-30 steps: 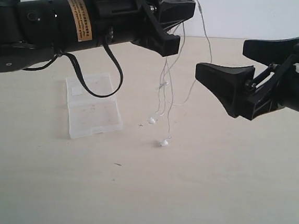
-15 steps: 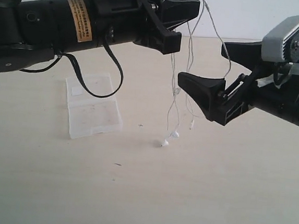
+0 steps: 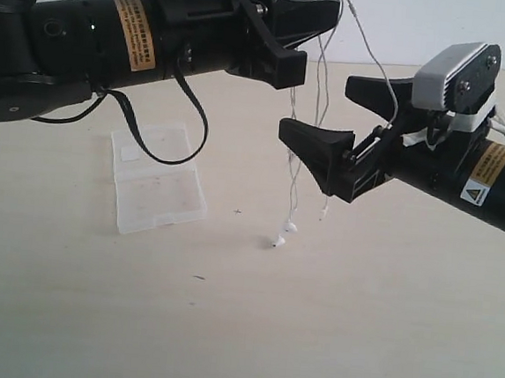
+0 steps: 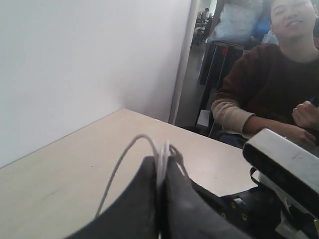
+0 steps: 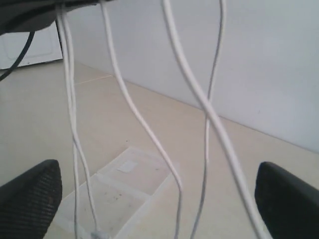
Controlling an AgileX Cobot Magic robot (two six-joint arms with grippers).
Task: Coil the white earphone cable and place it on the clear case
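High on the left – a firm pinch on the white earphone cable point(image 5: 209, 117) by the left gripper point(image 4: 162, 164), pressed fully together, with the loops bunched at the very tip. Below that, several thin strands in a loose hang, down to two earbuds point(image 3: 290, 227) close to the worktop point(image 3: 356, 322). Cannot tell whether touching it or just above. A small plug point(image 3: 323, 215) a little higher, just beside them. On the right, spread wide and holding nothing: the right gripper point(image 3: 320, 106), with the hanging strands between its two fingers in the wrist view; no contact to be made out. Over on the left of the worktop, well apart from the earbuds – the clear case point(image 3: 159, 190), lying flat, opened out into two halves, with a small white sticker point(image 3: 130, 152) on one half.
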